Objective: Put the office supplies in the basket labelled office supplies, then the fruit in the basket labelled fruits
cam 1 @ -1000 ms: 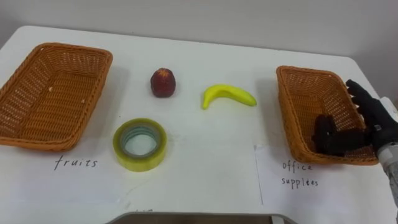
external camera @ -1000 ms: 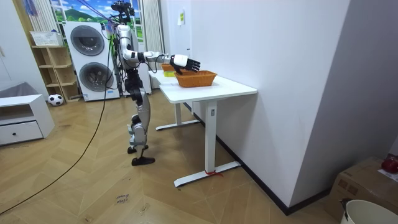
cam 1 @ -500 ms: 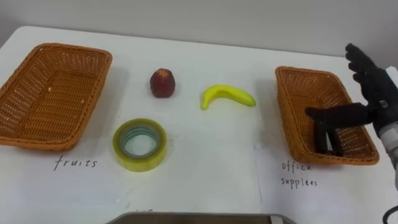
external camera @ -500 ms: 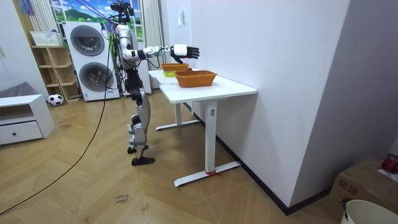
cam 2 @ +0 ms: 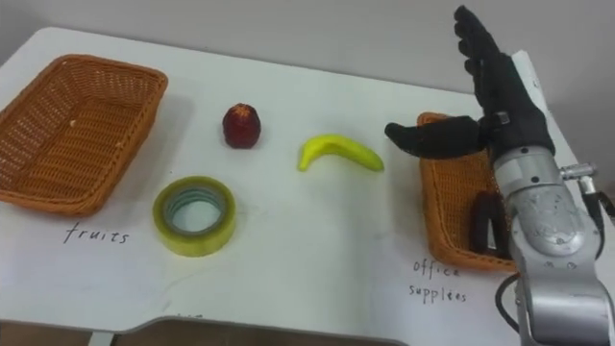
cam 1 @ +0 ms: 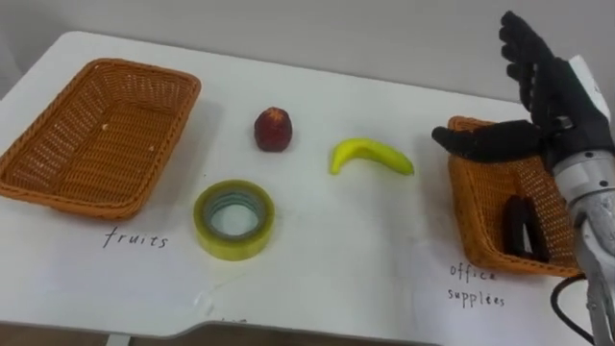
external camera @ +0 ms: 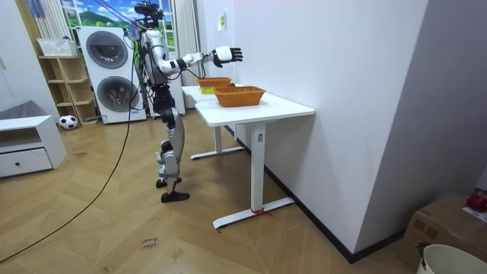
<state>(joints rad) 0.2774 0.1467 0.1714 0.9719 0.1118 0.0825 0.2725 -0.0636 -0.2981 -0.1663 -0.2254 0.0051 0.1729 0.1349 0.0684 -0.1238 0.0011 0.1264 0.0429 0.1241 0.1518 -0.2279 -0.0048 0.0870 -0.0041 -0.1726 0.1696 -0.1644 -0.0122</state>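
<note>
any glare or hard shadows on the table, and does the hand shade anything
Left eye view: table evenly lit, no glare; soft shadows hug the tape and banana; the raised right hand throws no shadow I can make out. Room view: wall evenly lit too.

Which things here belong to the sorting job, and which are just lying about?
Job: fruits basket, office supplies basket, red fruit, banana, tape roll, dark item inside the office supplies basket.
Lying about: washing machines, football, white drawer unit.
</note>
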